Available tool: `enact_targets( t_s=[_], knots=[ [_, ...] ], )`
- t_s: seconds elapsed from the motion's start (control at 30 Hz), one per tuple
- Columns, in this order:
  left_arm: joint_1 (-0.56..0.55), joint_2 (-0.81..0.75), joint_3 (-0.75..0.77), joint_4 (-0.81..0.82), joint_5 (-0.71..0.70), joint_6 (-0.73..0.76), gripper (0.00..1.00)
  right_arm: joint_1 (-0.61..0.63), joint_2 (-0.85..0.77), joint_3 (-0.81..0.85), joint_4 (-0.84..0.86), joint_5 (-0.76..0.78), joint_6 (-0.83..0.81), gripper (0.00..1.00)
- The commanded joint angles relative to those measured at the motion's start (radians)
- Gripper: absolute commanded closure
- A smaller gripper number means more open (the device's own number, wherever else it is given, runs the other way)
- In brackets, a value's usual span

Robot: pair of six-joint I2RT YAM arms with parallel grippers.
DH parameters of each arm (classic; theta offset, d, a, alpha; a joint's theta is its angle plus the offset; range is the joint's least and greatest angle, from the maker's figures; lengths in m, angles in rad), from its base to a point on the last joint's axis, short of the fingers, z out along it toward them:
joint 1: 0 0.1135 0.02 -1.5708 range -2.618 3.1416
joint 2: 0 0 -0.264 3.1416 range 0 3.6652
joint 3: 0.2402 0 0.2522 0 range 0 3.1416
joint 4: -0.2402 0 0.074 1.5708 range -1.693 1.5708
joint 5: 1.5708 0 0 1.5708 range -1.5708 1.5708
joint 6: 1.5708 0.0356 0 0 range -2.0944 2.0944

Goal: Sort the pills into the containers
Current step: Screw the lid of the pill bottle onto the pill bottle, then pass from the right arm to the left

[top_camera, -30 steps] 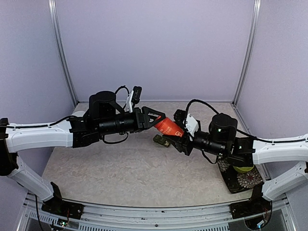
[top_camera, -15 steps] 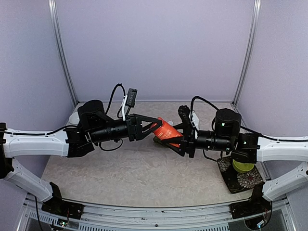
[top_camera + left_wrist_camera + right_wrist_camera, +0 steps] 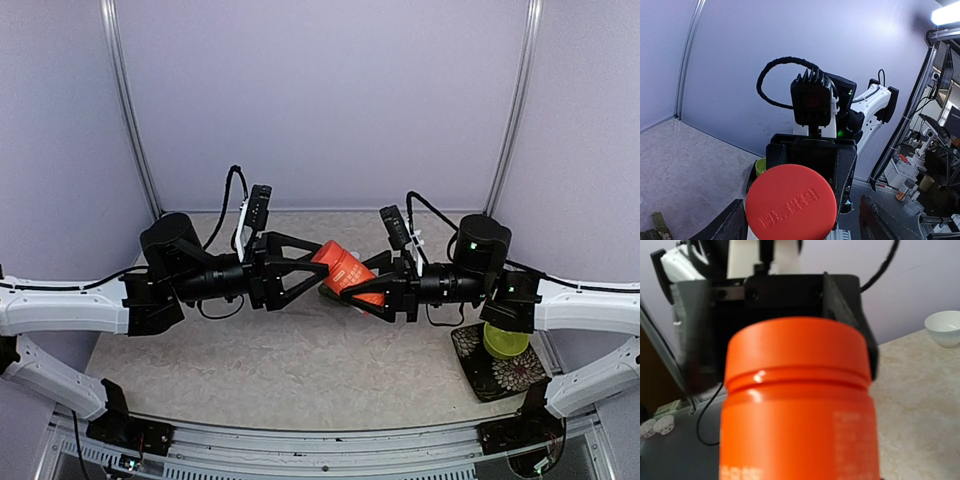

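A red-orange bottle (image 3: 345,272) hangs tilted above the table's middle, its cap on. My right gripper (image 3: 364,285) is shut on the bottle's body, which fills the right wrist view (image 3: 797,410). My left gripper (image 3: 318,264) faces the red cap (image 3: 791,202) with its fingers (image 3: 731,225) spread wide on either side, not touching it. The dark green containers (image 3: 331,292) lie on the table under the bottle, mostly hidden; an edge of the containers (image 3: 653,227) shows low in the left wrist view. No pills are visible.
A lime-green bowl (image 3: 504,341) sits on a dark flowered mat (image 3: 497,374) at the right, under the right arm. A white bowl (image 3: 943,328) stands on the table behind the left arm. Purple walls close off the back and sides.
My left gripper has opened and let go of the cap, drawing back slightly to the left. The right arm has raised the bottle a little, still holding it.
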Motion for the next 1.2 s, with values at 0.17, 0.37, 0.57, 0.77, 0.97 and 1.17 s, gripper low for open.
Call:
enact_targets(
  t_s=[0.17,0.37,0.57,0.77,0.97,1.17],
  knots=[
    [0.030,0.022,0.053,-0.043,-0.045,-0.128,0.19,-0.016,-0.010,0.006,-0.033,0.094,-0.072,0.73],
    [0.028,0.051,0.100,-0.102,-0.067,-0.129,0.20,-0.016,-0.002,0.009,-0.044,0.132,-0.097,0.73],
    [0.023,0.072,0.111,-0.118,-0.073,-0.117,0.25,-0.016,-0.003,0.012,-0.061,0.170,-0.103,0.73],
    [0.023,0.075,0.116,-0.135,-0.108,-0.107,0.34,-0.016,-0.007,0.009,-0.065,0.205,-0.100,0.73],
    [0.022,0.080,0.111,-0.120,-0.125,-0.116,0.51,-0.016,0.006,0.015,-0.066,0.198,-0.106,0.73],
    [0.022,0.080,0.109,-0.111,-0.128,-0.120,0.64,-0.015,0.008,0.012,-0.070,0.213,-0.120,0.66]
  ],
)
